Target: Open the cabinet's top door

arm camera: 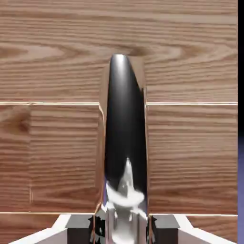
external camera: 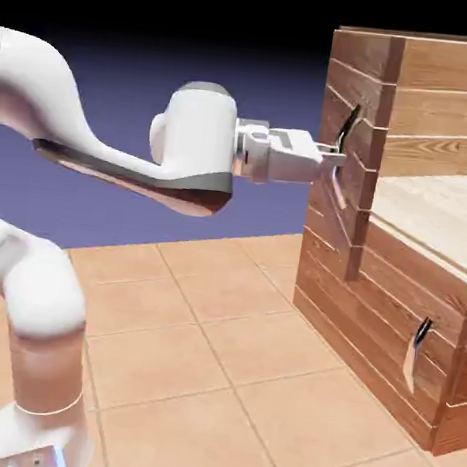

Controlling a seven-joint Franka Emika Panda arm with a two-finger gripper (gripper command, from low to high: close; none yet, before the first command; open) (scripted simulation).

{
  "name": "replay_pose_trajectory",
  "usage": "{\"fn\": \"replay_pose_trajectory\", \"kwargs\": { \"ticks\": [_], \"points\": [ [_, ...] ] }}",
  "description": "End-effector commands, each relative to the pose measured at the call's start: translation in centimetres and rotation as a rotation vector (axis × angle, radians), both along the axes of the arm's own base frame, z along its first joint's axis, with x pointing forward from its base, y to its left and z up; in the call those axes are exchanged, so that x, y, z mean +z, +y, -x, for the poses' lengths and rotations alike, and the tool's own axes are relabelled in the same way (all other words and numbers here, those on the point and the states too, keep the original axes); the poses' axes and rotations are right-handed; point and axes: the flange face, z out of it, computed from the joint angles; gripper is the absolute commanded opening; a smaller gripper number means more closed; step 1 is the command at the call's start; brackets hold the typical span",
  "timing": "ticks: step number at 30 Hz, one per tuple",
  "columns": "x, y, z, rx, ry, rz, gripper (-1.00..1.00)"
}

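The jaws [external camera: 330,156] are closing the job's first part, drawn in snugly around the curved handle [arm camera: 126,138]. Behind it, the top door [arm camera: 190,157] is swung partly open from the upper front of the plank cabinet [external camera: 391,313]; the rest of the pull is seemingly remaining.

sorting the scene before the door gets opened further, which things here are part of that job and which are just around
Part of the job:
- top door
- its curved handle, between the closed jaws
- cabinet

Just around:
- lower panel
- its smaller handle
- tiled floor
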Motion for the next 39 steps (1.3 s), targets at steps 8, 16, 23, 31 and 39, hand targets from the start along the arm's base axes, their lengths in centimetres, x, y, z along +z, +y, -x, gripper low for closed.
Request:
{"fn": "replay_pose_trajectory", "kwargs": {
  "ticks": [8, 16, 23, 31, 39],
  "points": [
    [0.0, 3.3, 3.6, -0.093, 0.0, -0.002, -1.0],
    [0.0, 6.9, 6.9, -0.183, 0.0, -0.002, -1.0],
    [0.0, 11.2, 10.1, -0.286, 0.0, -0.002, -1.0],
    [0.0, 18.0, 14.0, -0.433, -0.001, -0.002, -1.0],
    [0.0, 26.8, 17.3, -0.611, -0.001, -0.002, -1.0]
  ]
}}
